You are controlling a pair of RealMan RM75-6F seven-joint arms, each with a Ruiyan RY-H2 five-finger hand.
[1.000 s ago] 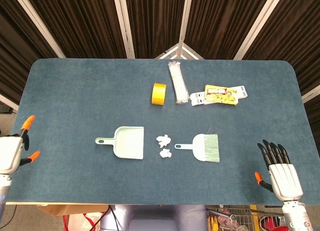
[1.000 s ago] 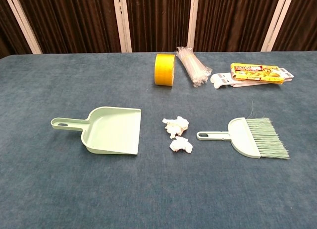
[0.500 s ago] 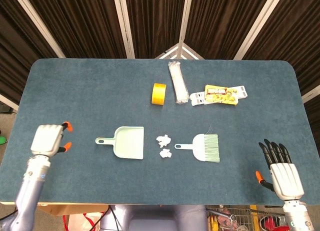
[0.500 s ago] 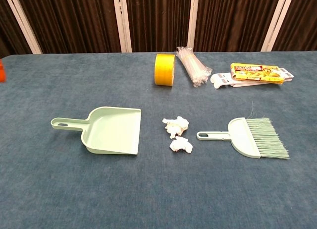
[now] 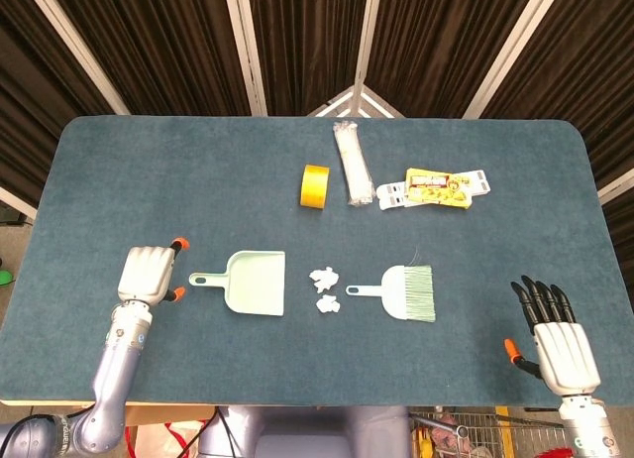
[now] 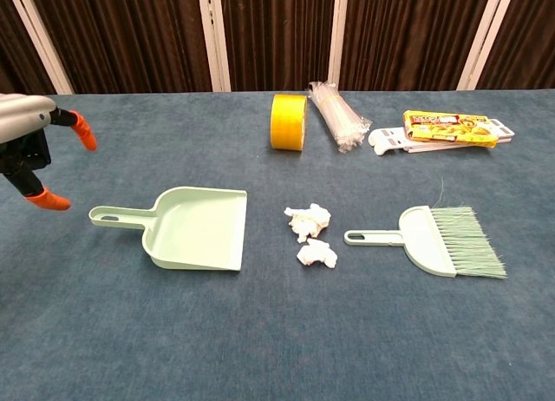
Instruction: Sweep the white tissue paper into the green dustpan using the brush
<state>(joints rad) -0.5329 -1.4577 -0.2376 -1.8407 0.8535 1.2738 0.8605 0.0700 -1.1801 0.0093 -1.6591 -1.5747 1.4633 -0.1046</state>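
Note:
The green dustpan (image 5: 256, 282) (image 6: 197, 228) lies flat on the blue table, its handle pointing left and its mouth facing right. Two crumpled pieces of white tissue paper (image 5: 324, 289) (image 6: 310, 233) lie just right of its mouth. The green brush (image 5: 405, 291) (image 6: 433, 240) lies right of the tissue, handle toward it. My left hand (image 5: 148, 274) (image 6: 33, 154) hovers open just left of the dustpan handle, holding nothing. My right hand (image 5: 557, 338) stays open near the table's front right edge, far from the brush.
A yellow tape roll (image 5: 315, 185) (image 6: 288, 121), a clear bag of straws (image 5: 350, 165) (image 6: 337, 115) and a yellow packet on white cards (image 5: 435, 189) (image 6: 442, 127) lie at the back of the table (image 5: 158, 180).
My left hand has moved in from the table's left edge toward the dustpan handle. The right hand has barely shifted.

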